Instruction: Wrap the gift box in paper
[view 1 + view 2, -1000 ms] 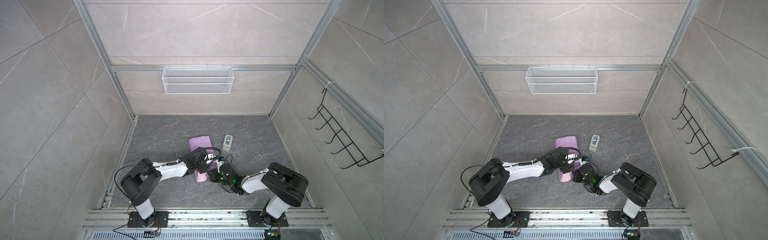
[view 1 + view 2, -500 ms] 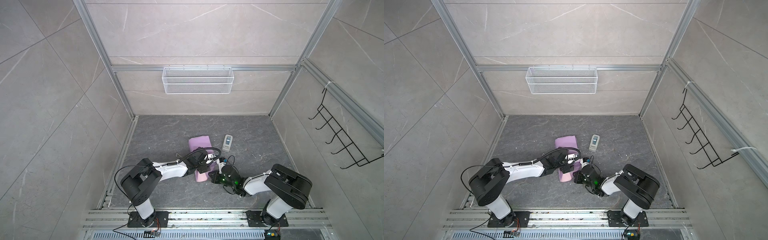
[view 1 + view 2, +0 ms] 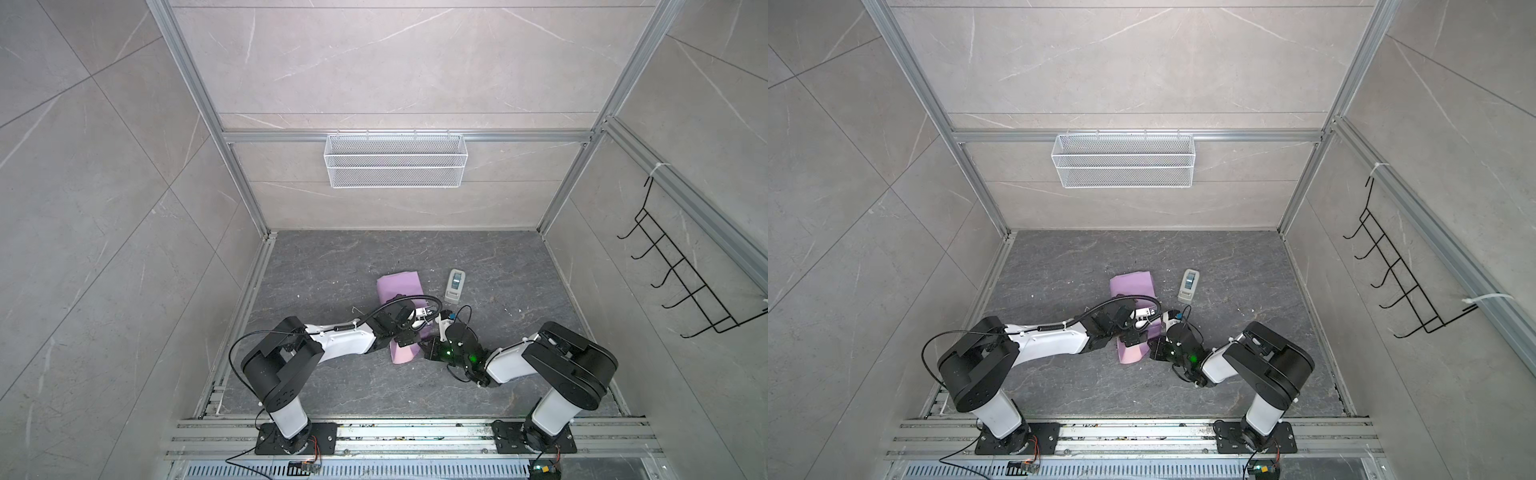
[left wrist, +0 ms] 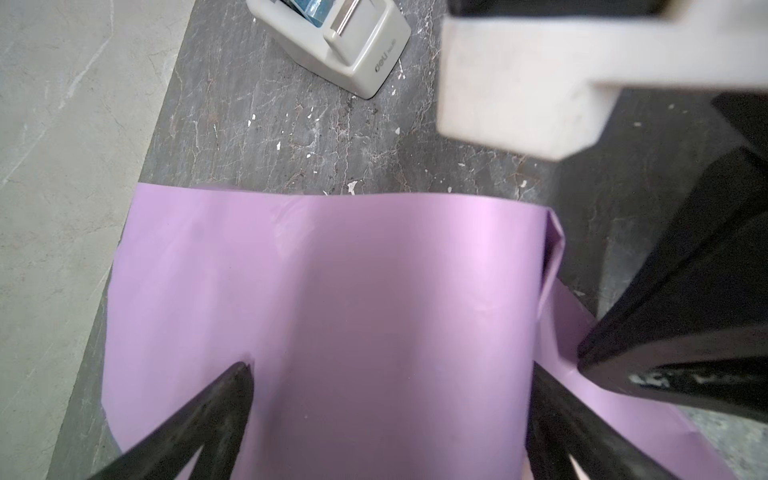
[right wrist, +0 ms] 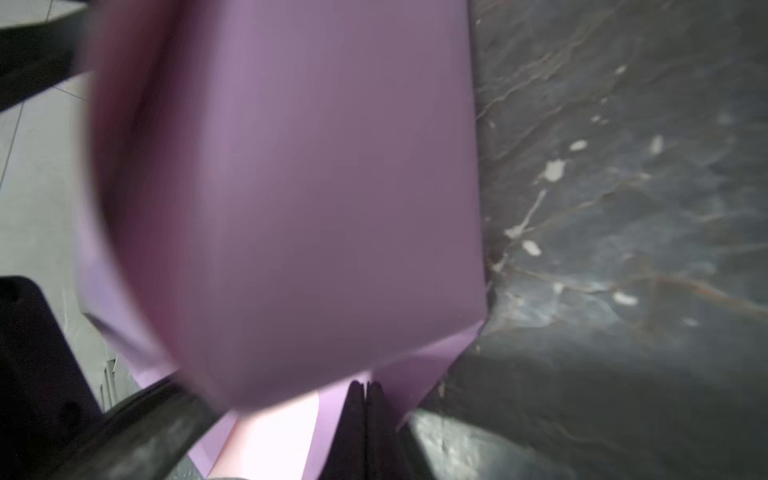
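Straddling a paper-covered bulk, the left gripper [image 4: 390, 370] is seen with its jaws spread wide, and its black fingers [image 4: 224, 399] are seen resting on the lilac face of the paper [image 4: 353, 270]. Between those jaws the sheet is draped smoothly over a boxy form; the gift box itself is hidden by it. Ahead of the tips the paper's far edge is laid on the dark stone floor [image 4: 266, 124], and outside one jaw a folded flap is spread flat. Against that flap the right gripper [image 5: 365, 395] is set, its jaws closed tight together; whether any paper is nipped between them cannot be told. Beside its closed tips a strip of the pale pink face is exposed. Beyond both pairs of jaws, apart from the paper, a grey-white tape dispenser [image 3: 454, 285] is stood on the floor.
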Available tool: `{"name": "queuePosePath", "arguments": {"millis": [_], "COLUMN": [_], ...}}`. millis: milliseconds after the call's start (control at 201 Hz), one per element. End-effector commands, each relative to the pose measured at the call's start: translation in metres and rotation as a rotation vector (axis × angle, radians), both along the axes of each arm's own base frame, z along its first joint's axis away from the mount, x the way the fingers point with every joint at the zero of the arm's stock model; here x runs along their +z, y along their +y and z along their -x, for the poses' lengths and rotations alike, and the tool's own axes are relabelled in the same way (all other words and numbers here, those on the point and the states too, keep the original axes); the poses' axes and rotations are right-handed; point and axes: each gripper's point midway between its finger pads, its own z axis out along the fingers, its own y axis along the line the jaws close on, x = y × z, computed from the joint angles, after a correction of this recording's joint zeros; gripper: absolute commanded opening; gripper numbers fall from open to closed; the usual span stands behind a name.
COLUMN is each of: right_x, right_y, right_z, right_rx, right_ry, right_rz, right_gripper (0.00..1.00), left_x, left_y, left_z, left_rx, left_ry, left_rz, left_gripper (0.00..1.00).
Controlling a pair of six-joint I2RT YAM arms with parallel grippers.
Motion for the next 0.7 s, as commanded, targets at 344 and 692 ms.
{"name": "queuePosePath", "arguments": {"millis": [344, 692], "right_x": [-0.023, -0.019], "right_y": [0.004, 0.014], "right_z": [0.046, 0.061], "right_rx": [0.039, 0.061], "right_ry": [0.078, 0.069], "right_rz": [0.018, 0.007], "right_gripper": [0.03, 0.02], "left_x": [-0.011, -0.011], "left_y": [0.008, 0.008], "left_z": [-0.003, -0.004], "left_rx": [0.019, 0.024], "left_ry": [-0.008, -0.009], "left_rz": [-0.038, -0.036], "left_gripper": [0.98, 0.98]}}
